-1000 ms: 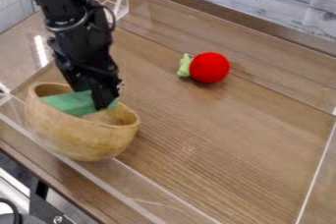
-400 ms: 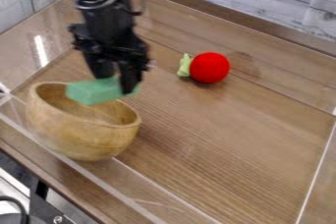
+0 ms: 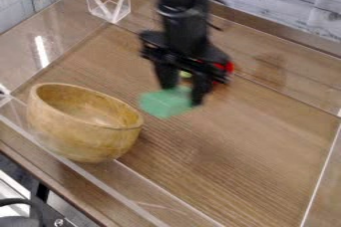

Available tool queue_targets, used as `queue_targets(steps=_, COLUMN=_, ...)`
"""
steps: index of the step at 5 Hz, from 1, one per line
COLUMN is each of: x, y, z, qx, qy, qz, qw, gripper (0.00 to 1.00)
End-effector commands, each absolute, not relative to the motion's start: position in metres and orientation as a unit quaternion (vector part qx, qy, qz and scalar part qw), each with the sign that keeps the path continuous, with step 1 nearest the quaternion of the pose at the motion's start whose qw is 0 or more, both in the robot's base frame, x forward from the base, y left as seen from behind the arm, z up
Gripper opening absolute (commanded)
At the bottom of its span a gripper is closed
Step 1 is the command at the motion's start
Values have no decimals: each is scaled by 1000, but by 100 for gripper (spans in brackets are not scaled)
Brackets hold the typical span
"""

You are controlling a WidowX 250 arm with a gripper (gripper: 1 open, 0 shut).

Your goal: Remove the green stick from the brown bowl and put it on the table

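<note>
Swung across from the brown bowl (image 3: 83, 121), the gripper (image 3: 167, 84) now hangs over the middle of the table (image 3: 220, 166), and the green stick (image 3: 167, 102) has come along with it. A moment ago the stick was above the bowl's opening; now it is out past the bowl's rim, on the side towards the red ball (image 3: 225, 67). Its lower end shows below the dark fingers, which are blurred by the motion. The jaws look closed down on the stick, one on each side of it, though the blur hides the exact contact. Whether the stick touches the tabletop cannot be told from this view.

The bowl sits where it did, near the edge of the table, and its inside shows bare wood. Behind the gripper, the red ball is now mostly covered by the black arm (image 3: 190, 17); only slivers of red show beside it, with a small bit of the yellow-green piece (image 3: 186, 75) next to them. Both were in plain sight earlier. Clear acrylic walls (image 3: 107, 4) edge the tabletop, and black cables (image 3: 30, 209) lie outside them at the lower left corner of the view.
</note>
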State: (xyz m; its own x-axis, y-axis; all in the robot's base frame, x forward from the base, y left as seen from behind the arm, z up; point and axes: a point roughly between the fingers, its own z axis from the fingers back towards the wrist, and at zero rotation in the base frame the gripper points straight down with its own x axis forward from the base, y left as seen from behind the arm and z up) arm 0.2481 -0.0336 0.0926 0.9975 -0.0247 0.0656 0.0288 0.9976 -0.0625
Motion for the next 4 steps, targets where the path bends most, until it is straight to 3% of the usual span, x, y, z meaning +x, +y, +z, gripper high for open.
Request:
queue_targets(steps=1, x=267, y=-56, z=91, qx=-43, qy=-45, qz=-21, qw=998, gripper=0)
queue_targets(steps=4, x=277, y=-92, z=63, qx=-66, qy=-25, qz=-17, qw=997, gripper=0)
